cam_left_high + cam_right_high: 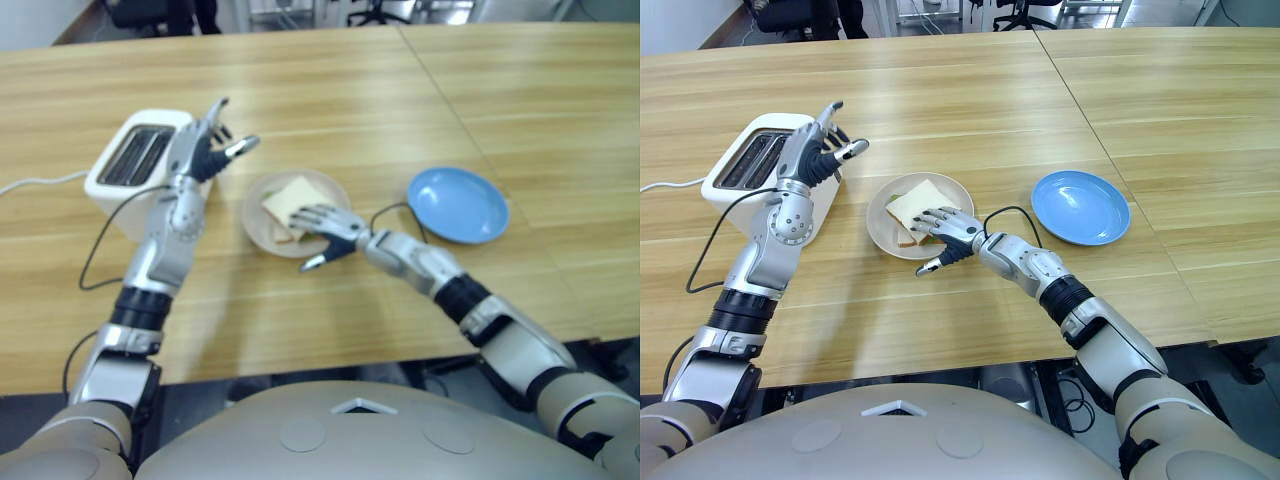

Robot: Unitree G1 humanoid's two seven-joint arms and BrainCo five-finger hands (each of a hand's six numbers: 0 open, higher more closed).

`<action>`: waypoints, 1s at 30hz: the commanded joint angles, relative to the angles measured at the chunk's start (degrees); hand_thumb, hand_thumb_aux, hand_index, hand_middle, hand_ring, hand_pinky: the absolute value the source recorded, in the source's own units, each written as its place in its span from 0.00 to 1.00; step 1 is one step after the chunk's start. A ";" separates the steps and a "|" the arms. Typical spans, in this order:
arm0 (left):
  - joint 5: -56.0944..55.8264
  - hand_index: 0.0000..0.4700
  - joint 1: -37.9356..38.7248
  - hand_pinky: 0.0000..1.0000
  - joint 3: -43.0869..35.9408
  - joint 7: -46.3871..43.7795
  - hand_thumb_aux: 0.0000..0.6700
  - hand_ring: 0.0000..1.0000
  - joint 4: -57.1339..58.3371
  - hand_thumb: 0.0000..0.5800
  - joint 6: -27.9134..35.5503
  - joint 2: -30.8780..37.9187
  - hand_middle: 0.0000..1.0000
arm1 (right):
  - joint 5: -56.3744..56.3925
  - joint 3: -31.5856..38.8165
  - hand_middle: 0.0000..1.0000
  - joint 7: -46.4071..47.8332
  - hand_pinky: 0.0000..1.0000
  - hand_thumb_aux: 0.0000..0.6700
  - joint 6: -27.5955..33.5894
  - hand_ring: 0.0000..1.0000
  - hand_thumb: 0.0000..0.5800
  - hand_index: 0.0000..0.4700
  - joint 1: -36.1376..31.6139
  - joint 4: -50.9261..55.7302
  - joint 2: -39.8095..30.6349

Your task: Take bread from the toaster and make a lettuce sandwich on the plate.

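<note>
A white toaster (752,160) stands on the table at the left, its two slots dark. A beige plate (880,235) lies in the middle, holding a slice of bread (916,203) on top of another slice, with a sliver of green at the edge. My right hand (945,232) rests on the near right edge of the bread, fingers spread flat and not gripping. Beside the toaster's right end my left hand (816,150) is raised, open, fingers spread, holding nothing.
A blue plate (1080,207) lies to the right of the beige plate. A black cable (1012,213) curves between the two plates. The toaster's white cord (665,185) runs off to the left. Bare wooden table (960,90) stretches behind.
</note>
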 commanded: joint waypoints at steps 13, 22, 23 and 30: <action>-25.02 0.98 7.82 1.00 0.66 -21.42 1.00 1.00 0.43 1.00 -8.97 -3.64 1.00 | 6.62 -11.91 1.00 -16.61 1.00 1.00 -9.21 1.00 1.00 0.98 7.25 -14.89 -7.72; -34.85 0.98 13.57 1.00 6.91 -30.80 1.00 1.00 -10.90 1.00 -10.74 2.77 1.00 | 16.09 -28.84 1.00 -18.39 1.00 1.00 -10.82 1.00 1.00 0.98 20.27 -31.54 -15.09; -36.21 0.98 14.89 1.00 7.81 -32.35 1.00 1.00 -13.48 1.00 -10.28 4.07 1.00 | 17.01 -29.70 1.00 -16.90 1.00 1.00 -10.29 1.00 1.00 0.98 22.03 -32.41 -15.76; -37.88 0.98 28.95 1.00 5.37 -47.56 1.00 1.00 -26.87 1.00 -6.88 17.93 1.00 | 23.05 -24.58 1.00 6.41 1.00 1.00 -3.59 1.00 1.00 0.98 32.02 -30.68 -20.02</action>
